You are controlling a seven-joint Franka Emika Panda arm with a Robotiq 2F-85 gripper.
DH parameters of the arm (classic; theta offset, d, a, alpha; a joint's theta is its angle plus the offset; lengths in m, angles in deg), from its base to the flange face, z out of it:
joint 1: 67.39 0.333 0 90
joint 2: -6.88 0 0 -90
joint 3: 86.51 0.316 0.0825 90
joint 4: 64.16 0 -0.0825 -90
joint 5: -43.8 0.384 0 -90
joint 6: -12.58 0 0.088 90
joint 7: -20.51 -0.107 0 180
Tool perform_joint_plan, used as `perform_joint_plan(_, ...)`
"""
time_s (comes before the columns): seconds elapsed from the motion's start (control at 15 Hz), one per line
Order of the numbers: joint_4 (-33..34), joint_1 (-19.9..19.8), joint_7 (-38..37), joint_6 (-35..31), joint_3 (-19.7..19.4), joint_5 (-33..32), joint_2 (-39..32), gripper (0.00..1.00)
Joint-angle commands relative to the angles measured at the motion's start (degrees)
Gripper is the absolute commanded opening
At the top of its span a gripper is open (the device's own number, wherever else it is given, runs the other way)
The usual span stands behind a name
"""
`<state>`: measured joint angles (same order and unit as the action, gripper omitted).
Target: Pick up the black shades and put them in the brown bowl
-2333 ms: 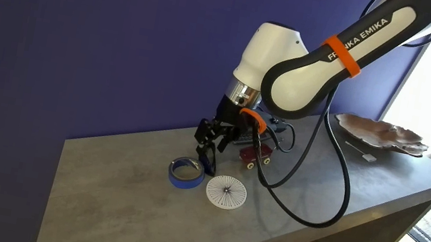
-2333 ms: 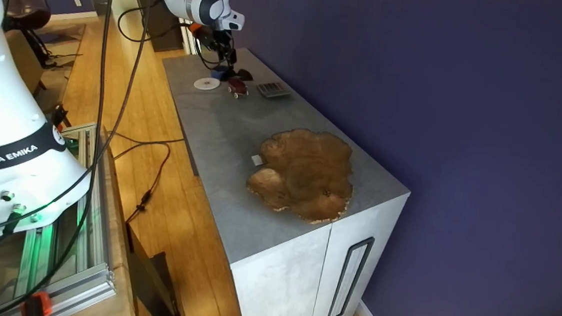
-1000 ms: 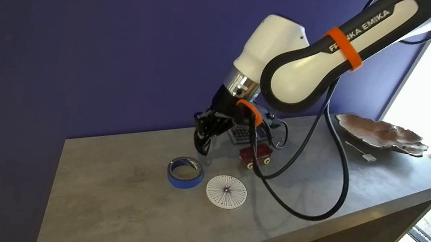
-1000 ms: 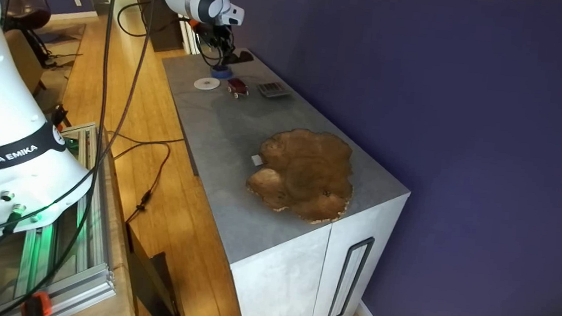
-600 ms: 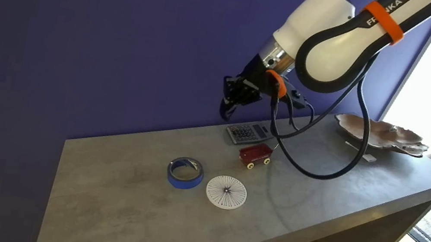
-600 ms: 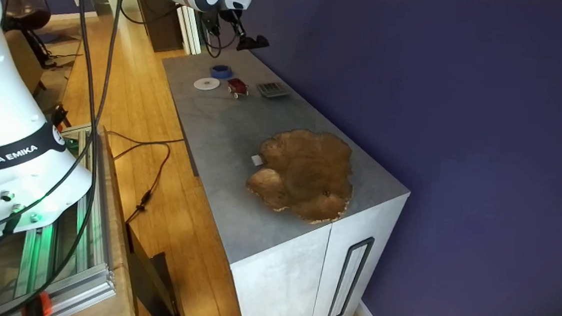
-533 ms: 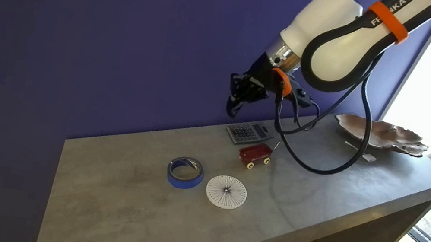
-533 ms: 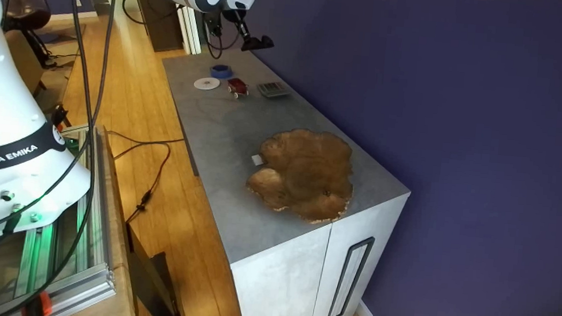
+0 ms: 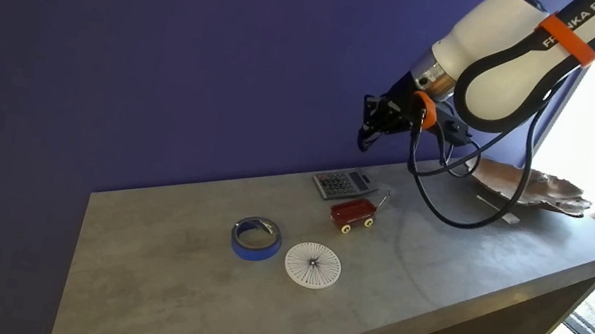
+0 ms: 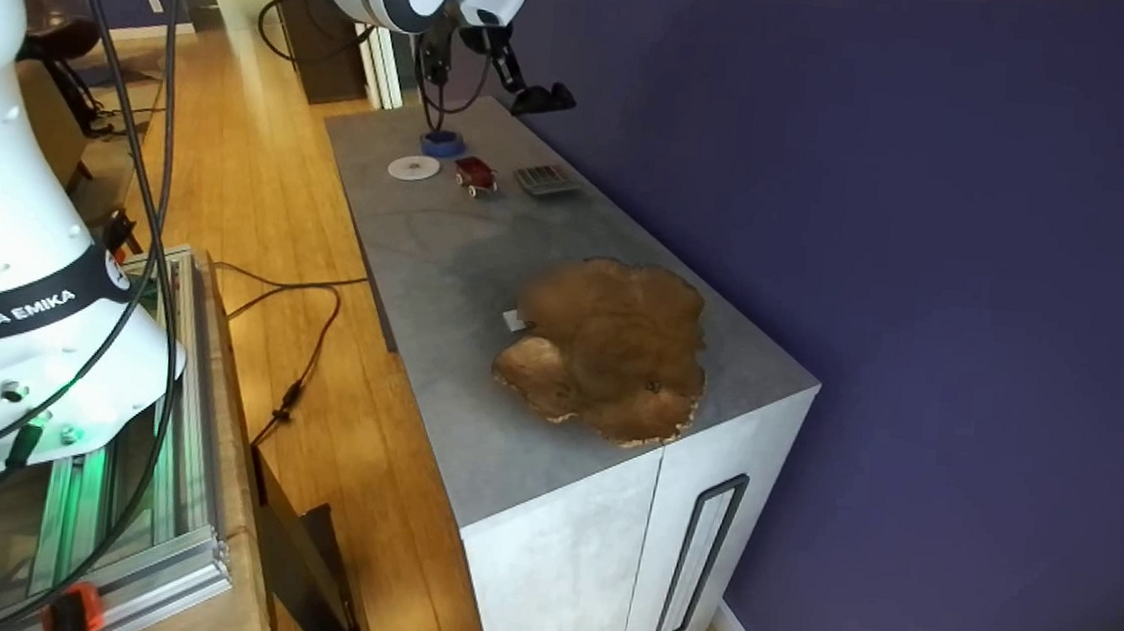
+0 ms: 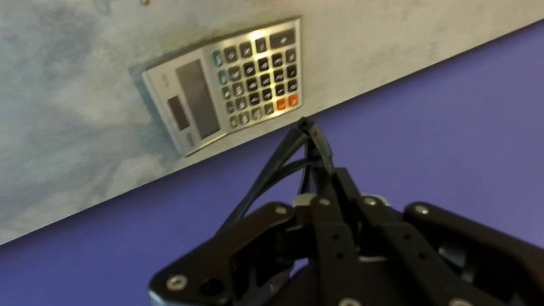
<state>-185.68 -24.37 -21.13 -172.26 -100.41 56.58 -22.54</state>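
Wrist view, read with both exterior views: transport of the black shades (image 10: 545, 101) toward the brown bowl (image 9: 554, 189). My gripper (image 11: 334, 176) is clenched on the shades, which jut past its tips; exactly which part is pinched I cannot tell. Some two seconds ago the shades were down at the grey table (image 9: 163, 283), just beside the blue tape ring (image 9: 256, 238). I have since lifted them clear and brought them to the right in both exterior views, so that they now hang in the air before the purple wall (image 9: 199, 66). The calculator (image 11: 225, 85), earlier half hidden behind my arm in an exterior view, now shows whole. The blue tape ring, the white disc (image 9: 312, 265) and the red wagon (image 9: 353, 212) lie where they were a second ago. The brown bowl likewise has not moved; it rests farther right, well apart from the shades. I judge the pick complete, the carry under way and the placing not yet done. Next I should continue right, then lower over the bowl before releasing. A slender hold may let the shades swing or slip, so gentle motion seems wise.
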Motion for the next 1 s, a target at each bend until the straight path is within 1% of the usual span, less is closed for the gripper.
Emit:
perform_joint_plan(0.0,-6.25,5.47,-3.20,-0.59,-12.56,2.19,2.58,0.01)
perform_joint_plan(0.13,-9.01,6.12,-4.19,0.19,-17.81,3.03,3.12,0.01)
perform_joint_plan(0.2,-10.20,7.24,-4.69,0.99,-21.33,3.33,2.65,0.01)
perform_joint_plan(0.33,-14.98,8.19,-5.36,2.40,-26.05,3.70,3.56,0.01)
perform_joint_plan(0.4,-17.71,8.69,-5.98,1.73,-28.42,4.09,3.94,0.01)
perform_joint_plan(0.47,-20.66,7.13,-6.06,0.75,-28.49,4.67,5.67,0.01)
perform_joint_plan(0.53,-22.26,5.86,-6.82,-0.32,-27.89,5.69,6.86,0.01)
perform_joint_plan(0.6,-16.77,5.64,-5.47,1.04,-27.46,3.76,1.96,0.06)
perform_joint_plan(0.67,-18.77,5.32,-5.74,0.51,-27.93,4.16,2.78,0.06)
perform_joint_plan(0.8,-20.68,5.19,-6.07,0.35,-28.11,4.25,4.29,0.06)
perform_joint_plan(0.87,-20.91,5.31,-6.21,0.35,-28.07,4.28,4.74,0.01)
perform_joint_plan(0.93,-21.24,3.95,-4.80,2.46,-27.90,3.26,6.69,0.01)
